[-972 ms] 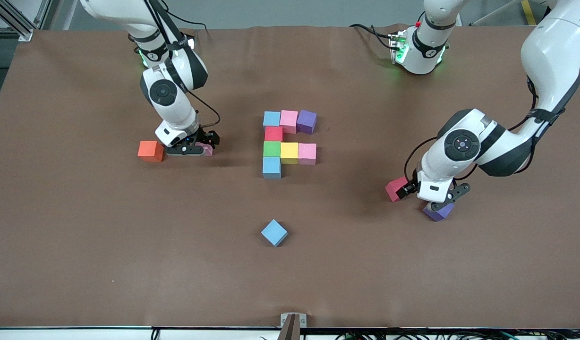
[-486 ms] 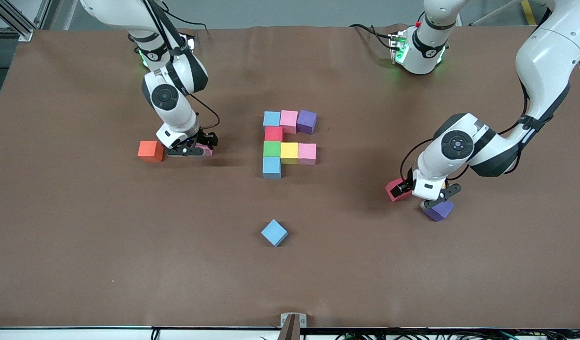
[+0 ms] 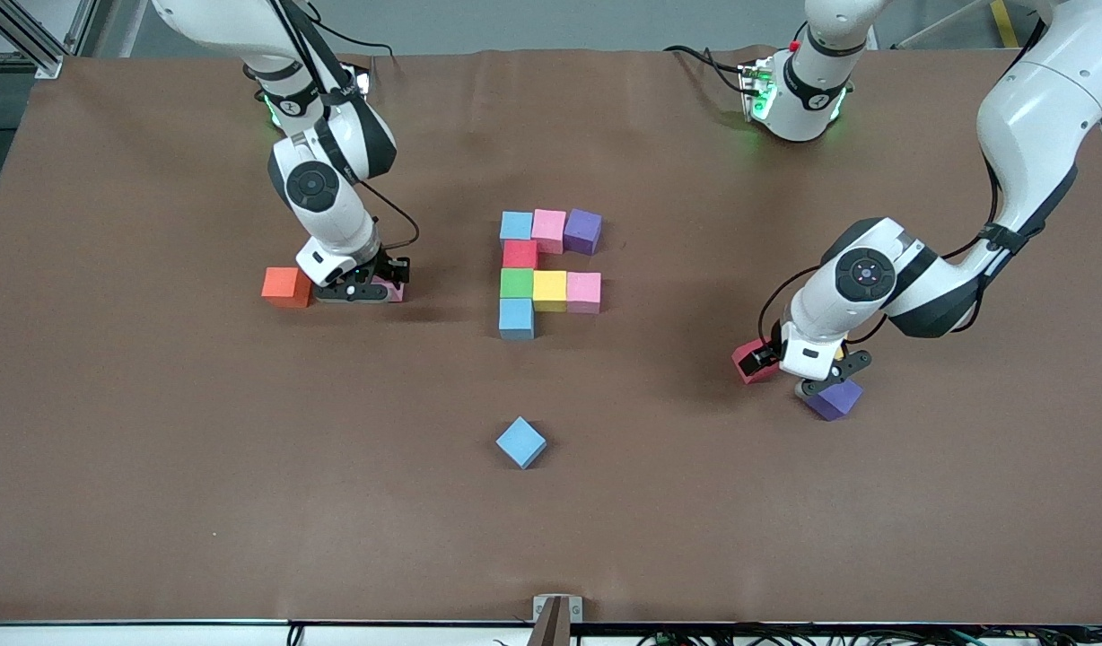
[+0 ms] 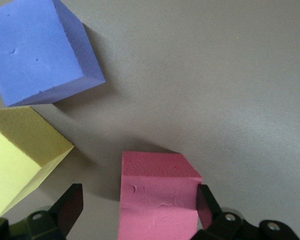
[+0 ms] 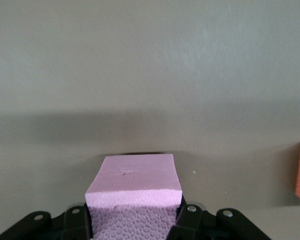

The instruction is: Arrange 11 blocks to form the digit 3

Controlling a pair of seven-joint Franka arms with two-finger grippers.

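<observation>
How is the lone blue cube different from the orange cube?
The lone blue foam cube sits turned like a diamond; the orange foam cube sits square. The blue one is alone and nearer the front camera; the orange one is beside the right tool, which is shut on a pink foam cube. Both look the same size.

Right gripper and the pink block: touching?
Touching. The right wrist view shows the right gripper with both fingers pressed against the pink block's sides, no gap.
</observation>
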